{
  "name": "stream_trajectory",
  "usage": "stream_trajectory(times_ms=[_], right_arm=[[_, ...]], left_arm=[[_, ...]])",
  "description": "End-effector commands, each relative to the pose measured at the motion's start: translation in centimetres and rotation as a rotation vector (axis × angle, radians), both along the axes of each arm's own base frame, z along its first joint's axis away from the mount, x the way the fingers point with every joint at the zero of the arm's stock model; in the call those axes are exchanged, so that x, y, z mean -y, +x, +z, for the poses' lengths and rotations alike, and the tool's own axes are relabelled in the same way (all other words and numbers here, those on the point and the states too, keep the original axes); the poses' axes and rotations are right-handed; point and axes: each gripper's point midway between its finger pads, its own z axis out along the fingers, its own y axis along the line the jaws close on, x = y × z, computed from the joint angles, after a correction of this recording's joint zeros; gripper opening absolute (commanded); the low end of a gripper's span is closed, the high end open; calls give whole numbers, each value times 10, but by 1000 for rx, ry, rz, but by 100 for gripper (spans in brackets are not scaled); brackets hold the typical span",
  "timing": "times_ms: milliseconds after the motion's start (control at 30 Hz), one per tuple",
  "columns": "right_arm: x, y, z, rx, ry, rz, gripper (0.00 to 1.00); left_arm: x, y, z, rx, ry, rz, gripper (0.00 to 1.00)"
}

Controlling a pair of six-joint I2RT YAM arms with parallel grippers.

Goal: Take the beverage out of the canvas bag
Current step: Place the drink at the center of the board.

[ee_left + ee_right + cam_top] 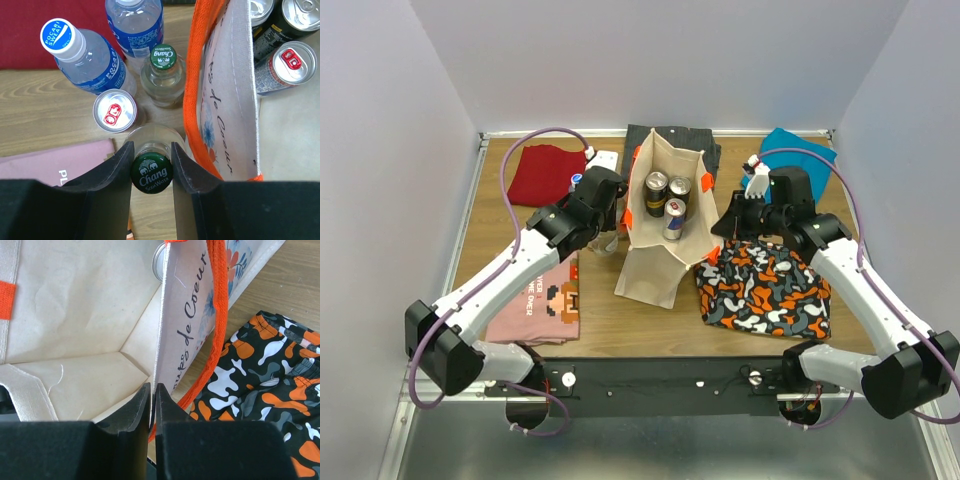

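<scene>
The beige canvas bag (665,215) stands open at mid-table, with three cans (670,200) inside it. My left gripper (610,235) is just outside the bag's left wall. In the left wrist view it (152,150) is shut on the neck of a green-capped Chang soda water bottle (152,174), which is upright beside the bag's orange-trimmed wall (220,100). Cans (287,62) show inside the bag. My right gripper (720,228) is at the bag's right side. In the right wrist view it (152,390) is shut on the bag's rim wall (182,315).
Left of the bag stand two Pocari Sweat bottles (90,57), a second Chang bottle (162,75) and a silver can (114,110). A red cloth (545,172), a pink T-shirt (535,300), camouflage shorts (765,285), a teal cloth (800,150) and a dark garment (670,135) lie around.
</scene>
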Motion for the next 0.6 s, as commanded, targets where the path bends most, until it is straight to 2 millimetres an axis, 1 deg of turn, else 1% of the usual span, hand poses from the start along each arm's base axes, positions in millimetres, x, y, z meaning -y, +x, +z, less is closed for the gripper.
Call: stream_trajectory(times_ms=[0,200,267,567], right_arm=[[2,3,18,47,-5,-8,16],[3,9,28,70,-15,-17,13],[4,11,33,80,-17,-20,13],[4,13,27,64,-37,-18,12]], left_arm=[[10,21,29,116,-74,17,0],[15,23,18,90,-69,5,0],[16,24,17,89,-71,5,0],[18,29,8,73,-53,4,0]])
